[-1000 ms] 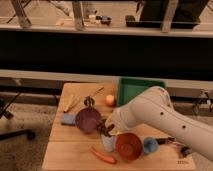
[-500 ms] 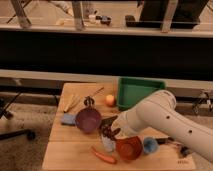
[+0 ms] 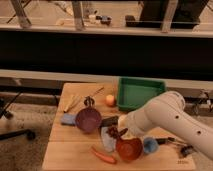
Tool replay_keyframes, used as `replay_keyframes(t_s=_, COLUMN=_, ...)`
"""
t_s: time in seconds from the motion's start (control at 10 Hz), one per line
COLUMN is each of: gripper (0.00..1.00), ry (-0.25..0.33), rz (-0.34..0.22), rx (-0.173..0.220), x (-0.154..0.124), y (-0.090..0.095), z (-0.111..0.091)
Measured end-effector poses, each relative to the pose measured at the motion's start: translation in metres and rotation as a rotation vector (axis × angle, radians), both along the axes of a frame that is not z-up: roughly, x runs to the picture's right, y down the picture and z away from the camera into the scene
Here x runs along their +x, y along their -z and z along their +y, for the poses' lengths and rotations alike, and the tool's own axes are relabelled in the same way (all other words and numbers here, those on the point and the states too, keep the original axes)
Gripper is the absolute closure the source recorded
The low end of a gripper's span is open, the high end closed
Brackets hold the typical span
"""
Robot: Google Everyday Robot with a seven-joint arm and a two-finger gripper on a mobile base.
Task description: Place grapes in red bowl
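Purple bowl (image 3: 88, 120) sits well left of the red bowl (image 3: 129, 148), and a carrot (image 3: 103, 156) lies at the red bowl's lower left. Grapes (image 3: 117, 132) hang just above that bowl's left rim, at the gripper (image 3: 120, 131), which appears pinched on them. A blue cup (image 3: 150, 145) stands just right of the red bowl, a green tray (image 3: 137, 93) well behind it.

orange-red red bowl (image 3: 129, 149), dark reddish-brown grapes (image 3: 116, 132) at the tool (image 3: 120, 131), purple bowl (image 3: 88, 120), green tray (image 3: 137, 93), orange carrot (image 3: 103, 156)

I'm looking at a lab or test space. My gripper (image 3: 116, 131) works a wooden tabletop (image 3: 75, 145) beside a railing (image 3: 100, 31).
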State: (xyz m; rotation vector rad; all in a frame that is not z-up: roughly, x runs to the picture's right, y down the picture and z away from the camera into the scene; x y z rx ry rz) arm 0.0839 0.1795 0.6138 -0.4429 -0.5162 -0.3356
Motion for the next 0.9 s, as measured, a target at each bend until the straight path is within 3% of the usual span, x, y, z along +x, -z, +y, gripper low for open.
replay_keyframes(t_s=0.9, gripper=1.00, ry=-0.018, rz=0.009, rx=-0.103, x=0.018, y=-0.024, z=0.045)
